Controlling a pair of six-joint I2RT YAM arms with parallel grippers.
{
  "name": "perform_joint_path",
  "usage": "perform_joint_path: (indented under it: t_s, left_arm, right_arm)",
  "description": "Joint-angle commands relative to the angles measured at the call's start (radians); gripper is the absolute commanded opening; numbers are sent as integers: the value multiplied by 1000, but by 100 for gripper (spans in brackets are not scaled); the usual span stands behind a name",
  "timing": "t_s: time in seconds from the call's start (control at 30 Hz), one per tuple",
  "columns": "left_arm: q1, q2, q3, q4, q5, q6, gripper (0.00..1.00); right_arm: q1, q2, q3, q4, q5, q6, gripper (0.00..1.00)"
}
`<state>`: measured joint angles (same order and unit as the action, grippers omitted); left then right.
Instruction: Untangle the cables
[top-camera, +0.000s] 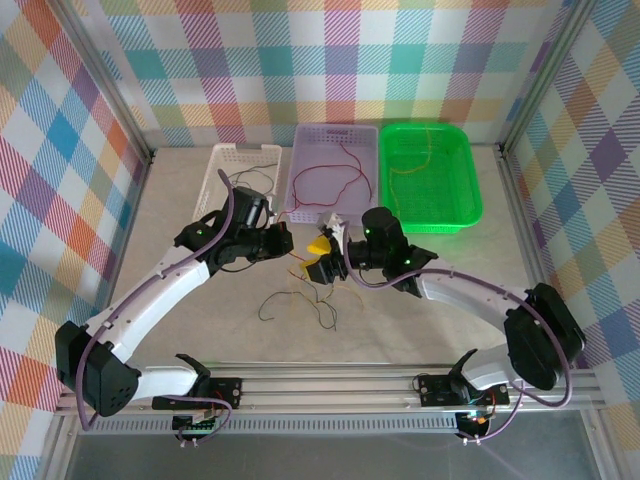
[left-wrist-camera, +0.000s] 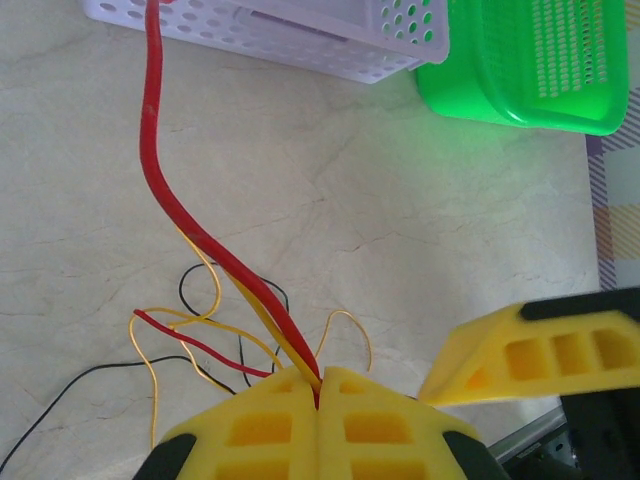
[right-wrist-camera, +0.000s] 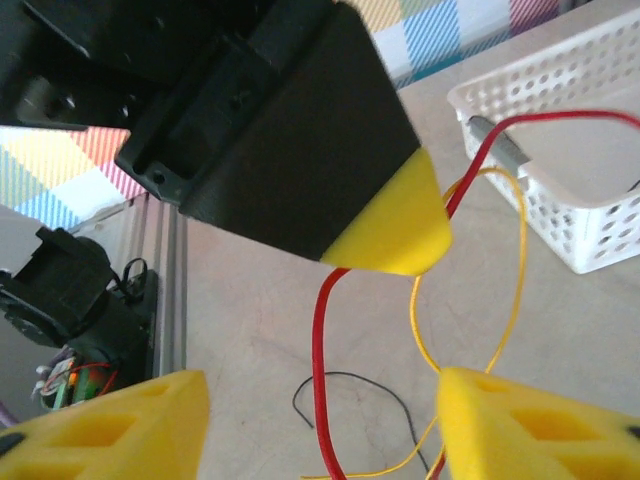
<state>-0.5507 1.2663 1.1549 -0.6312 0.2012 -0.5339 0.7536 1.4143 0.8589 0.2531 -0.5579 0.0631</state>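
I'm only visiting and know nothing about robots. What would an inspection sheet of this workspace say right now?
Surface: beige marbled tabletop, no spills seen.
Job's things: thin red wire leads from the lilac perforated plastic basket to the left tool, with a thin yellow wire beside it. More loose thin wires lie tangled on the table.
Clutter: nothing seen.
Grippers: left tool is shut on the thin red wire. Right tool is open, one yellow finger on each side of both wires.
Cables: thick purple cables run along the arms.
Surroundings: white perforated basket, green plastic basket, pastel plaid walls.
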Motion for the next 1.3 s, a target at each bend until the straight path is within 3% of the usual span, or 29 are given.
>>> perform_joint_path:
  t_s: [0.0, 0.1, 0.27, 0.33, 0.43, 0.53, 0.83, 1.0, 1.27]
  left_arm:
    - [9, -1, 39, -25, 12, 11, 0]
    - [9, 6, 45, -28, 12, 12, 0]
    - [10, 11, 52, -27, 17, 14, 0]
    - [9, 11, 51, -29, 14, 16, 0]
    - [11, 5, 49, -33, 11, 17, 0]
    - [12, -5, 49, -41, -1, 20, 11]
    - [14, -71, 38, -53, -36, 47, 59]
    - [15, -119, -7, -46, -56, 54, 64]
    - [15, -243, -184, 148, 55, 5, 70]
  right_arm:
    - [10, 42, 31, 53, -108, 25, 54]
    - [26, 67, 47, 41, -143, 22, 43]
    - [33, 76, 60, 21, -151, 23, 8]
    - [33, 68, 65, 3, -151, 17, 0]
    - [34, 59, 77, -29, -149, 8, 0]
    - [33, 44, 81, -60, -139, -6, 0]
    - [5, -53, 75, -137, -70, -25, 0]
    - [-44, -123, 89, -177, -59, -17, 0]
    - [-82, -148, 133, -198, -105, 7, 0]
